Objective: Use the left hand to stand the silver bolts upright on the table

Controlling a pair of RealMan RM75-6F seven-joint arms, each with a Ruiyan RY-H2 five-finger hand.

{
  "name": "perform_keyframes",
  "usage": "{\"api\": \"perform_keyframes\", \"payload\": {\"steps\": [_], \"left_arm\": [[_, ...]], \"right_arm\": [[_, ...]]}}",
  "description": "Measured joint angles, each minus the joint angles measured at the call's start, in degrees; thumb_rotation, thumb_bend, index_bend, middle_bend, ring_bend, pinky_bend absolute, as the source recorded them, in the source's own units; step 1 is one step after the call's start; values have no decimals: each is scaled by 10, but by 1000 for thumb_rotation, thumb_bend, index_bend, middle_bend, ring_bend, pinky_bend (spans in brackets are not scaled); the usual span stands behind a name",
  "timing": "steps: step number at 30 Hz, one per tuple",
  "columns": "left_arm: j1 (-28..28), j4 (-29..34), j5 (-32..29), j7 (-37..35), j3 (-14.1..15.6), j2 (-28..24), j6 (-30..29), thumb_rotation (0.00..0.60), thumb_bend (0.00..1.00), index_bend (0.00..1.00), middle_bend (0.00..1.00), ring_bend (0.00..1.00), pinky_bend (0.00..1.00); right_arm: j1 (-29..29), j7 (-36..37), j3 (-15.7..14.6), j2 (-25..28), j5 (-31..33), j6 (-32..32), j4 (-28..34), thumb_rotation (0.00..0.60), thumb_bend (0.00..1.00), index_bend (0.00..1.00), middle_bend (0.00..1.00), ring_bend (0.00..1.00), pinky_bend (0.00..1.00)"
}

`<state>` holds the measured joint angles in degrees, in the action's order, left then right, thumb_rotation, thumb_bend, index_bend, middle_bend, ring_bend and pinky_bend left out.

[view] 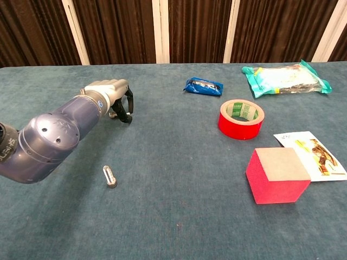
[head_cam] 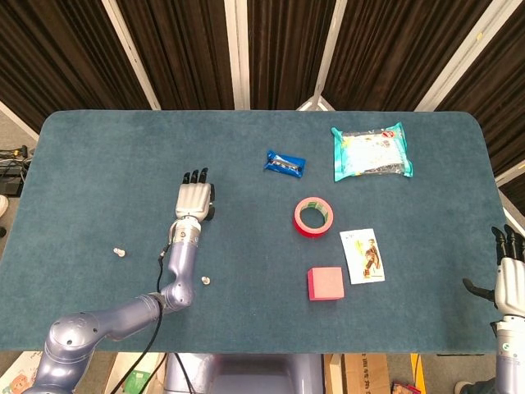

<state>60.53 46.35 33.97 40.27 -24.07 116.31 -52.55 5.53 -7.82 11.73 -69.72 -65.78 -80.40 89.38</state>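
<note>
silver bolts (head_cam: pixel 206 280) (head_cam: pixel 120 252) lying on surface (head_cam: pixel 98 164); left hand (head_cam: pixel 195 199) resting on it, fingers curling down, holding nothing; right hand (head_cam: pixel 509 275) empty, fingers spreading.

My left hand (head_cam: pixel 195 199) sits far of one bolt (head_cam: pixel 205 280); another bolt (head_cam: pixel 120 252) lies left; the tape roll (head_cam: pixel 313 216) lies right.

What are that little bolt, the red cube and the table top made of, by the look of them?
The bolt looks like bare metal: silver-grey with a dull shine along its shaft. The red cube seems to be foam or sponge: its faces are matte and finely grainy, though I cannot be sure. The table top is covered in teal cloth, probably felt or short-pile carpet: fuzzy, with no glare.
</note>
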Motion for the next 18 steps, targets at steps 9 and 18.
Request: {"api": "perform_keyframes", "payload": {"steps": [9, 18], "left_arm": [[-3, -1, 6, 8, -2, 2, -3, 600, 473, 518, 31, 0, 0], [-6, 7, 5, 20, -5, 1, -6, 600, 474, 518, 31, 0, 0]], "right_arm": [[0, 1, 1, -1, 1, -1, -1, 600, 8, 121, 8, 0, 0], [0, 1, 1, 0, 1, 0, -1, 600, 7, 121, 8, 0, 0]]}}
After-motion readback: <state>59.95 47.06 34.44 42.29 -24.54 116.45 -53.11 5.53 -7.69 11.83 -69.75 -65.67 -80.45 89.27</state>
